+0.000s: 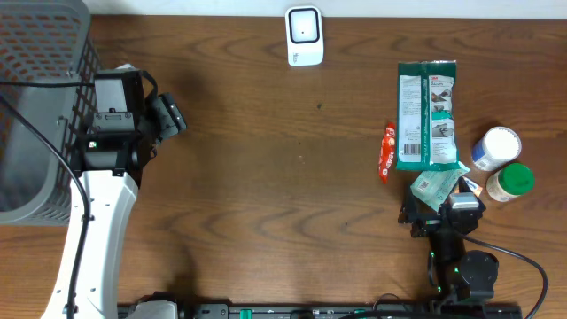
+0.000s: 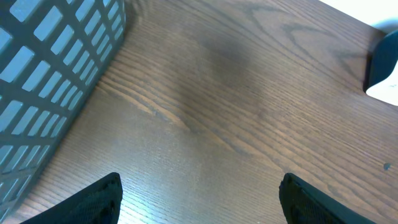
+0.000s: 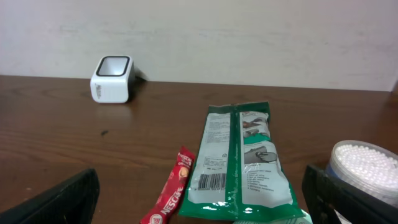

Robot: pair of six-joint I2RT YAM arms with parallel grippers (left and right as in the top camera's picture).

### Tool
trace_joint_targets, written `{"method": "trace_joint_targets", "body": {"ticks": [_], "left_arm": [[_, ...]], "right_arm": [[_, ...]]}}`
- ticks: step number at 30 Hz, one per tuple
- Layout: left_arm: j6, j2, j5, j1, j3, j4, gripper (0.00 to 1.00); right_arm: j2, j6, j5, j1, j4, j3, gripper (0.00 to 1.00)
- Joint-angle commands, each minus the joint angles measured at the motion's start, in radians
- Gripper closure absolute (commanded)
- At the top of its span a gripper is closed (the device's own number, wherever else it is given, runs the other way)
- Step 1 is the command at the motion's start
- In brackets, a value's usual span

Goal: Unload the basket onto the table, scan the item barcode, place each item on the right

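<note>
**A:** Anyone get why nothing's in hand here? The right tool (image 3: 205, 202) has its jaws spread wide with nothing between them. The left tool (image 2: 199, 200) is the same, wide apart over bare wood.

**B:** I'd say the pick isn't made yet. The right one is held up above the near edge of the surface (image 1: 266, 177), pointed straight along the green packet (image 3: 239, 155). My guess is that's the item. It lies flat right in front of that arm, with its barcode (image 3: 211, 181) face up at the near end.

**A:** And the scanner (image 1: 304, 35)?

**B:** It's the white box at the far edge, well apart from the packet, dark window on top. So the packet has to travel over there and probably get flipped, because the code faces up now, same as the window.

**A:** Lots of clutter around it though.

**B:** Yeah. A red coffee stick (image 1: 387, 151) lies just beside the packet's left edge. A small green sachet (image 1: 434, 184) touches or overlaps its near end, can't tell which. A tub of cotton buds (image 1: 496, 147) and a green-lidded jar (image 1: 511, 182) stand off to the right. Wide jaws make sense for a flat, wide pack, but they could snag the stick.

**A:** Left arm?

**B:** Sitting next to the basket (image 1: 35, 106), out of the way. That's probably where scanned stuff goes.
</note>
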Motion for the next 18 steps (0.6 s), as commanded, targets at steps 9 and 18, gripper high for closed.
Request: {"method": "trace_joint_targets", "body": {"ticks": [9, 18], "left_arm": [[0.010, -0.297, -0.013, 0.010, 0.006, -0.017, 0.19], [0.010, -0.623, -0.014, 0.010, -0.025, -0.117, 0.18]], "right_arm": [[-0.005, -0.004, 0.006, -0.006, -0.005, -0.001, 0.01], [-0.006, -0.004, 0.006, -0.006, -0.005, -0.001, 0.01]]}}
